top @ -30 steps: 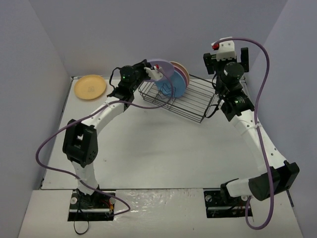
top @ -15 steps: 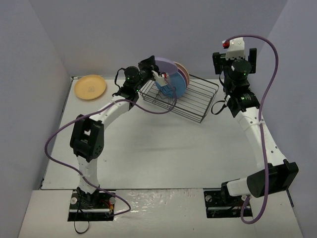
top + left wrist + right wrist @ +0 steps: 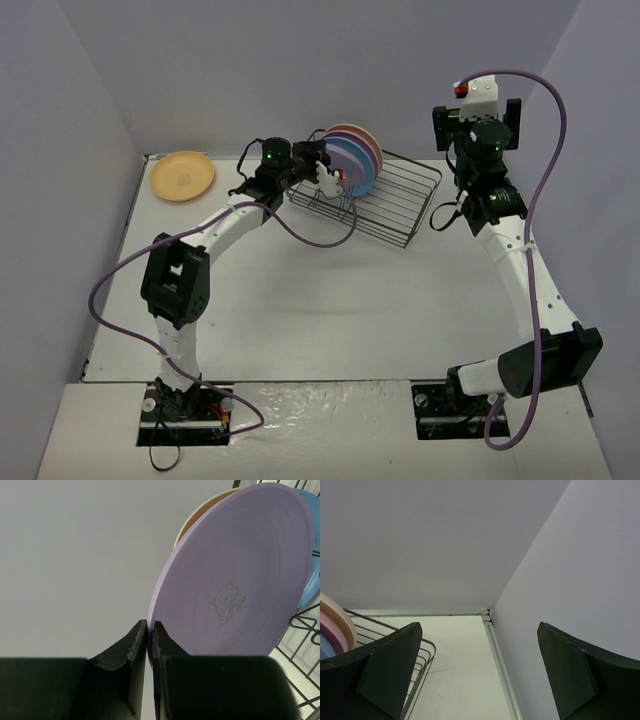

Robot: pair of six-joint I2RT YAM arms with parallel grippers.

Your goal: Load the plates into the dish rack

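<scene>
The dark wire dish rack (image 3: 400,205) stands at the back of the table. Blue (image 3: 357,168), pink (image 3: 374,155) and cream plates stand on edge in its left end. My left gripper (image 3: 325,176) is shut on the rim of the lilac plate (image 3: 235,580), held nearly upright against the blue plate (image 3: 313,580) at the left of that stack. A tan rim (image 3: 200,516) shows behind it. The yellow-orange plate (image 3: 182,176) lies flat at the far left. My right gripper (image 3: 480,672) is open and empty, raised to the right of the rack (image 3: 417,660).
Grey walls close in the table on the left, back and right. The back right corner of the table (image 3: 487,612) lies just beyond my right gripper. A purple cable (image 3: 300,225) from the left arm loops over the table in front of the rack.
</scene>
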